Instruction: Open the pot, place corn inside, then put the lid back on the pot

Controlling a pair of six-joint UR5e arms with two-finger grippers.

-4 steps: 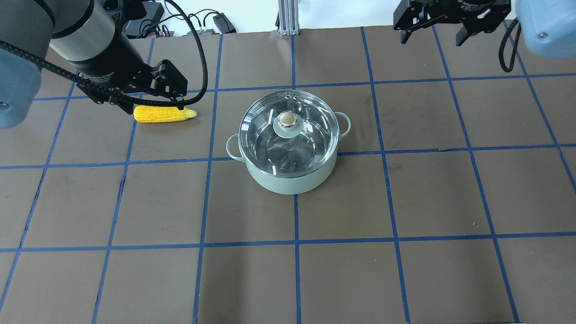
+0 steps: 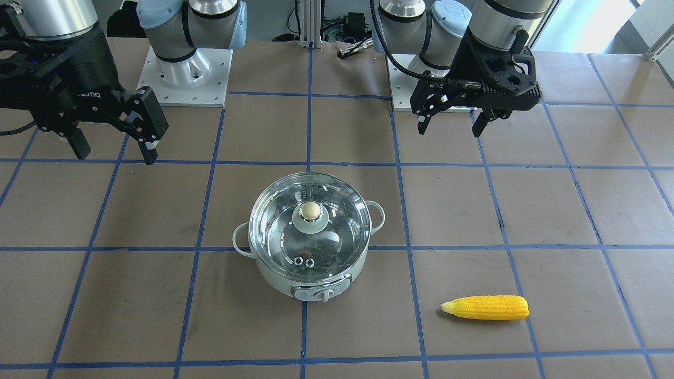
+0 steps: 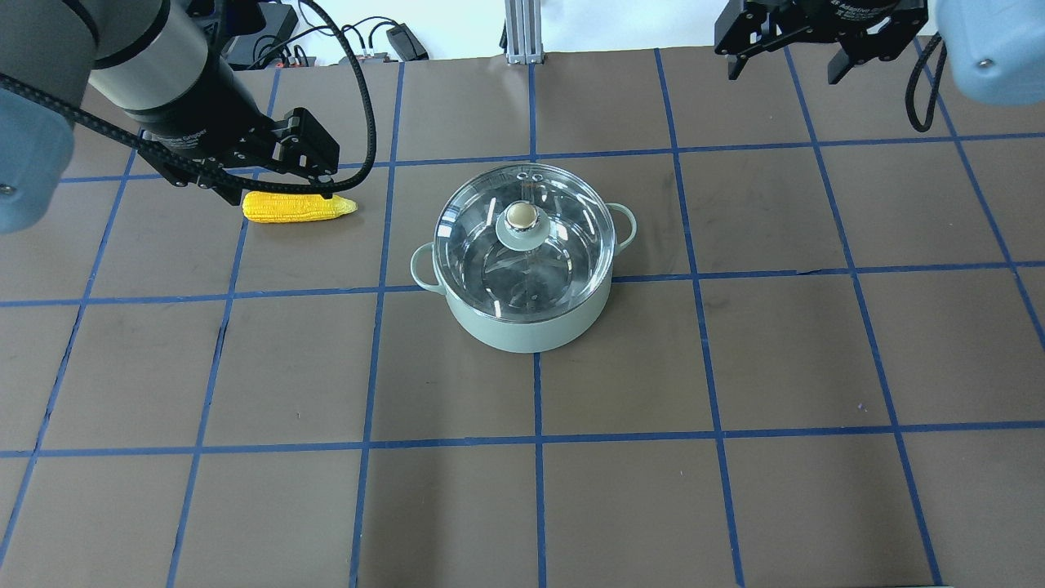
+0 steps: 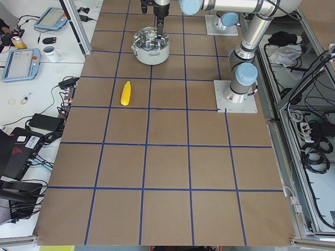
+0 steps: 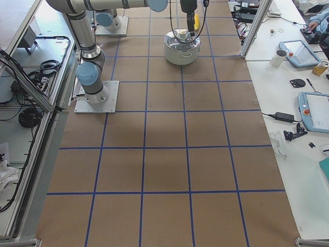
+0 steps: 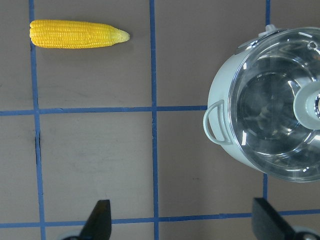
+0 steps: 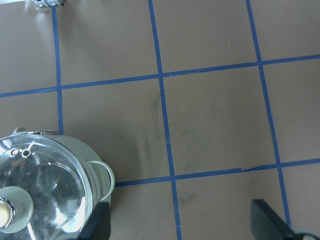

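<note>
The left hand (image 2: 448, 125) hangs spread wide and empty in the front-facing view, with the corn (image 2: 487, 308) lying on the tabletop (image 2: 158, 316) well out beyond its fingertips, away from the robot. The right hand (image 2: 116, 150) is likewise wide open with nothing in it, and the pot (image 2: 316, 287), its lid (image 2: 279, 237) seated, stands out ahead of it and inward toward the other arm. From overhead the left hand's fingers overlap the corn's far edge, but height is hard to read there. The left wrist view settles it: the corn lies ahead of the open fingers, not between them, with the pot off to one side. The right wrist view catches about half the pot beside one finger. The glass lid looks smooth and breakable, so its cream knob (image 2: 309, 211) seems the only sound hold. The corn looks light and ridged, best pinched across its thick middle.
</note>
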